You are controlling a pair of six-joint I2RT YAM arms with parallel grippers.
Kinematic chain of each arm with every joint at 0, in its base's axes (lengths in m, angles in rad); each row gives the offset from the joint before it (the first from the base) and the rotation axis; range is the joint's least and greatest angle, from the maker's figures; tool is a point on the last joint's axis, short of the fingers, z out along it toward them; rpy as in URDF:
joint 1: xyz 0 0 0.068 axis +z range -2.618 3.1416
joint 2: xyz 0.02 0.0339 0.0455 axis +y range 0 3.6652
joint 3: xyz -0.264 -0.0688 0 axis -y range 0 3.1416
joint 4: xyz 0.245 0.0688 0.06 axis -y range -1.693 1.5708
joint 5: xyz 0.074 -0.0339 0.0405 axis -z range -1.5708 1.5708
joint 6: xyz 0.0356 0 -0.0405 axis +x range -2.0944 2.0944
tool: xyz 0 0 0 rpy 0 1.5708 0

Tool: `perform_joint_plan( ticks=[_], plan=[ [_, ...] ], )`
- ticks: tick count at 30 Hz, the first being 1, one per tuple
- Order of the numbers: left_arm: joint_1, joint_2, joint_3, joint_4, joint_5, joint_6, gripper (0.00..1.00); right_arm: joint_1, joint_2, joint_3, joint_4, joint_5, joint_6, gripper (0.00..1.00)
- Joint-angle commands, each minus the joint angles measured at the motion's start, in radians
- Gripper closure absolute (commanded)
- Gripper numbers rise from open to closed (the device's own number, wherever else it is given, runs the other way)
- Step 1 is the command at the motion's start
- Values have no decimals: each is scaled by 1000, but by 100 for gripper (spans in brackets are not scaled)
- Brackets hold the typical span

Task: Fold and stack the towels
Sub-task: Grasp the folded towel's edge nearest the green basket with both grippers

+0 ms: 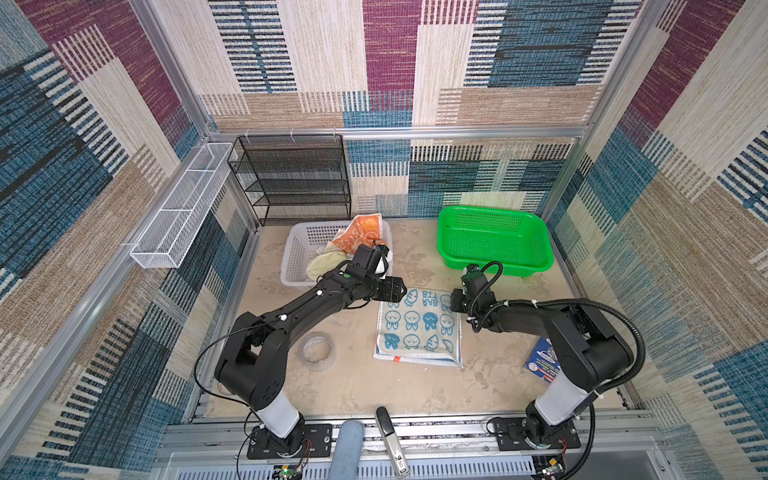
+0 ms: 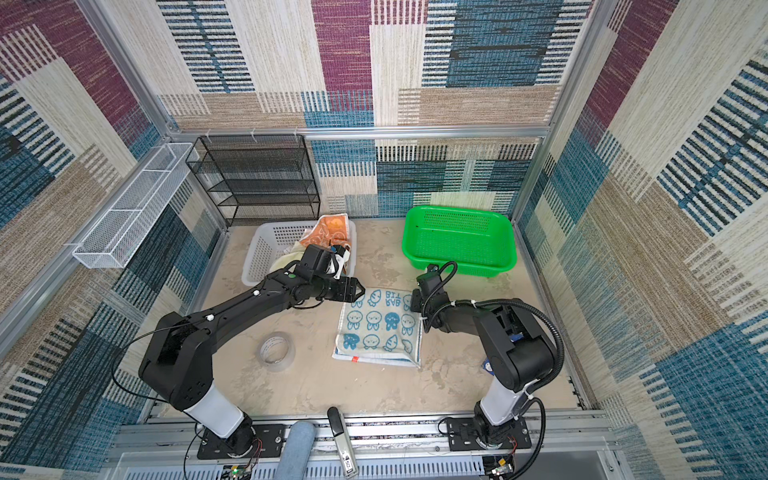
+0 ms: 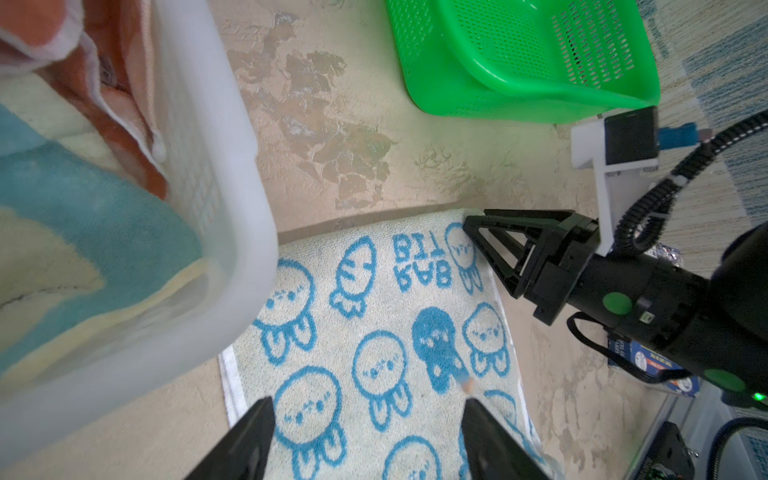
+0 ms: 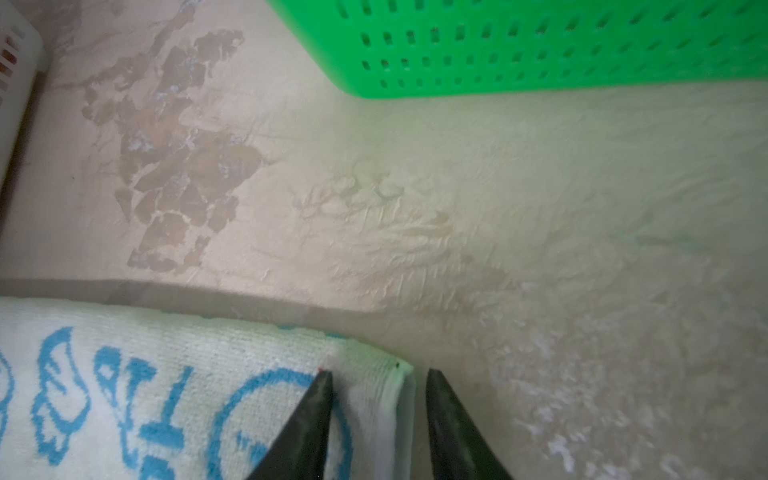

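A white towel with blue bunnies (image 1: pixel 415 328) (image 2: pixel 380 328) lies flat and folded mid-table. My left gripper (image 1: pixel 401 291) (image 3: pixel 370 405) hovers open over its far left corner, with nothing between the fingers. My right gripper (image 1: pixel 451 301) (image 4: pixel 378 374) is at the far right corner, its jaws narrowed. One finger rests on the cloth (image 4: pixel 145 395) and the other stands just off its edge, with a slim gap showing. An orange printed towel (image 1: pixel 361 232) and a pale yellow and teal towel (image 1: pixel 322 266) (image 3: pixel 83 216) lie crumpled in the white basket (image 1: pixel 291 253).
An empty green basket (image 1: pixel 494 210) stands at the back right. A roll of clear tape (image 1: pixel 318 351) lies left of the bunny towel. A black mesh shelf (image 1: pixel 291 178) stands at the back and a white wire rack (image 1: pixel 183 208) on the left wall. A blue box (image 1: pixel 540 361) is by the right arm.
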Motion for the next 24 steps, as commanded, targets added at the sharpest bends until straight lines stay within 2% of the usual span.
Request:
perform_joint_plan(
  ticks=[1, 3, 10, 16, 19, 24],
  plan=[
    [-4, 26, 38, -33, -13, 48, 24, -2, 22, 6, 45, 2, 3, 86],
    [-9, 49, 64, -45, -12, 59, 24, -7, 29, 5, 28, 21, 12, 100],
    [-52, 139, 172, -90, 0, 103, 25, -57, -75, -73, -65, 89, 48, 100],
    [-87, 257, 293, -124, -25, 118, 26, -86, -171, -108, -130, 91, 47, 100],
    [-105, 330, 374, -141, -74, 135, 27, -87, -181, -102, -143, 76, 41, 100],
    [-126, 467, 546, -247, -280, 109, 30, -87, -176, -92, -162, 75, 30, 100]
  ],
)
